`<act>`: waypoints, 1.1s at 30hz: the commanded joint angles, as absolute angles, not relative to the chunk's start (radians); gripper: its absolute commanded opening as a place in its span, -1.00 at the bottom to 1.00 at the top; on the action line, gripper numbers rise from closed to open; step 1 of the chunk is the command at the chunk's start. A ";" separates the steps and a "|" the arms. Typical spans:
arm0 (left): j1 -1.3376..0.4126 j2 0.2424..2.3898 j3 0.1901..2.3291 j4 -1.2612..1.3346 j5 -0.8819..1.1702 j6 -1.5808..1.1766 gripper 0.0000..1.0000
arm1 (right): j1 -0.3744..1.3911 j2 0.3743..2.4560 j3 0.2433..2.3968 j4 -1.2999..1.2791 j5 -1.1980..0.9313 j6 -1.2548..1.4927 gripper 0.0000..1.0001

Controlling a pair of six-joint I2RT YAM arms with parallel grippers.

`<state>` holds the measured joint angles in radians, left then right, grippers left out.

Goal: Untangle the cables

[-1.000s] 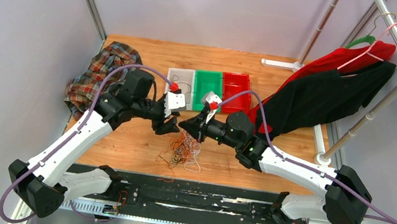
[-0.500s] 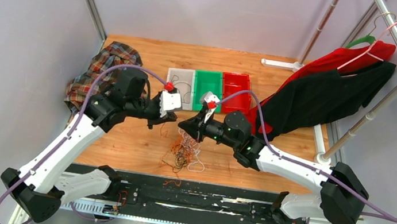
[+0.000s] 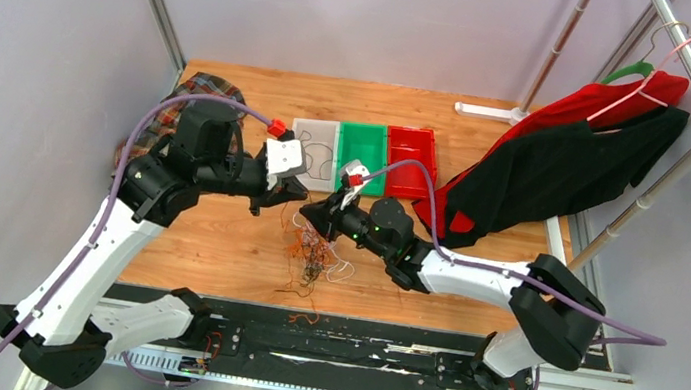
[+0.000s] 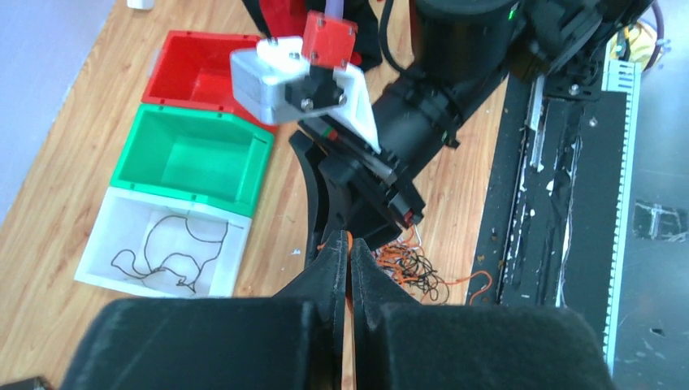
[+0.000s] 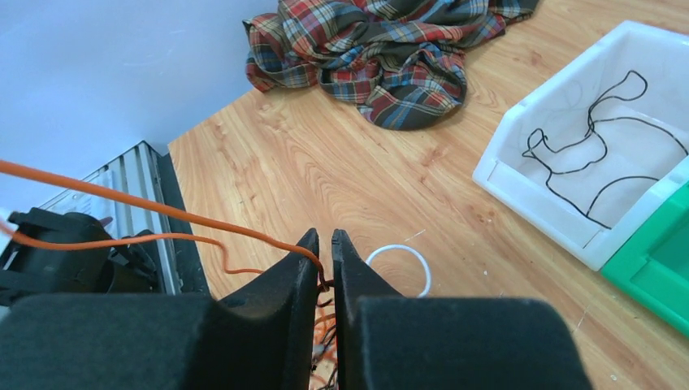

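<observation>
Two tools share one orange strand above the tangle.

The heap of thin white, orange-brown and black cables (image 3: 313, 256) lies on the wooden desk (image 3: 203, 247) near its front edge. Just above, the left tool (image 4: 342, 253) is clenched on an orange strand (image 5: 162, 213), probably to anchor it. The right tool (image 5: 323, 242) has that strand in a slim gap; whether it grips, I cannot tell. The wrist views show plainly a lone black cable (image 5: 605, 158) in the far white plastic bin (image 5: 528, 203).

Lighting's pretty flat and bright, soft from overhead, so the counter (image 3: 213, 248) only gets faint shadows under the arms (image 3: 101, 244). Top view is sharp. On the wrist cams the left hand (image 4: 348, 244) and right hand (image 5: 323, 237) are blurry black blobs up close, background crisp.
</observation>
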<state>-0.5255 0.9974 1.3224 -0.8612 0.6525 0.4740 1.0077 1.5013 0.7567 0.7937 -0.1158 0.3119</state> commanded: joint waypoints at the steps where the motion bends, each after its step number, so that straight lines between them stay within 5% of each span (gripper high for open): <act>1: -0.530 0.997 1.411 -0.860 0.709 0.439 -0.99 | 1.032 1.552 0.769 0.867 0.002 0.329 -0.76; 9: -0.531 1.028 1.612 -0.860 0.694 0.426 -0.99 | 1.051 1.629 0.698 0.936 0.195 0.305 -0.69; 20: -0.531 1.181 2.212 -0.827 0.529 0.472 -0.99 | 1.053 1.702 0.575 1.023 0.293 0.312 -0.37; 33: -0.531 1.221 2.268 -0.438 0.355 0.468 -0.99 | 1.070 1.658 0.516 0.963 0.356 0.316 -0.33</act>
<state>-0.5262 1.1847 2.2601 -0.5800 0.4316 0.4599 1.0512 1.6970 0.5407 0.9840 0.3061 0.3183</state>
